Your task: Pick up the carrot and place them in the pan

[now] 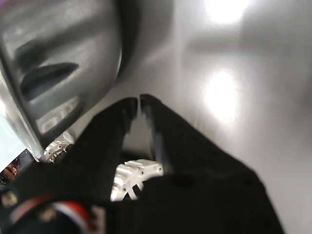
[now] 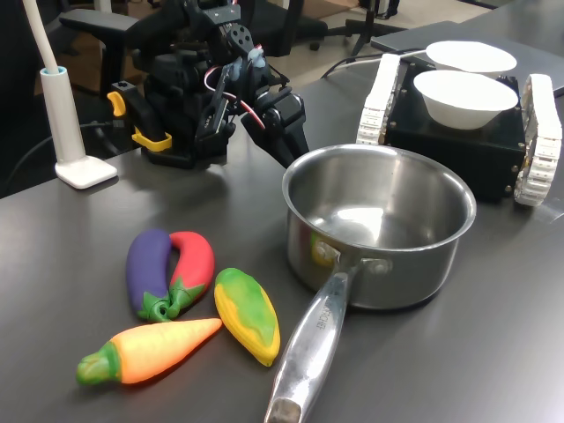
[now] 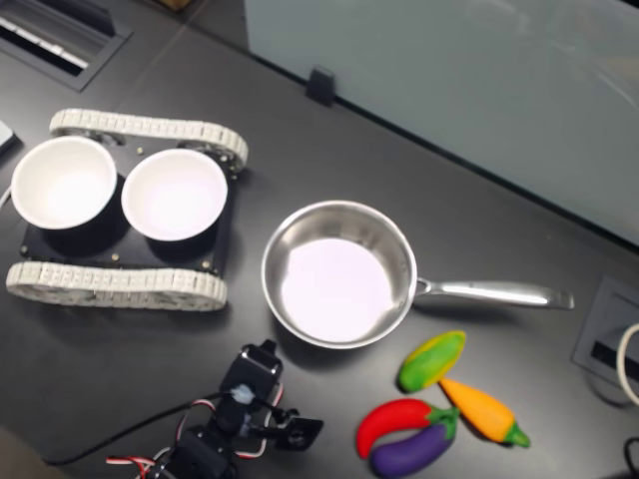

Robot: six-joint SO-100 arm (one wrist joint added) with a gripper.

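Observation:
The carrot (image 2: 150, 350) (image 3: 484, 409) lies on the dark table, orange with a green end, untouched and far from the arm. The steel pan (image 2: 397, 264) (image 3: 276, 244) stands upright with nothing in it, its long handle pointing toward the toy vegetables. My gripper (image 1: 139, 100) (image 2: 295, 145) (image 3: 262, 357) hovers low just outside the pan's wall, on the side away from the carrot. Its black jaws are shut with nothing between them. In the wrist view the pan's curved outer wall (image 1: 58, 58) fills one side; the carrot is out of that view.
Beside the carrot lie a yellow-green corn-like toy (image 2: 247, 313), a red pepper toy (image 2: 194, 264) and a purple eggplant toy (image 2: 145, 269). Two white bowls (image 3: 175, 193) sit on a tracked black base (image 3: 120, 284). A white lamp stand (image 2: 75, 159) is at the first exterior view's left.

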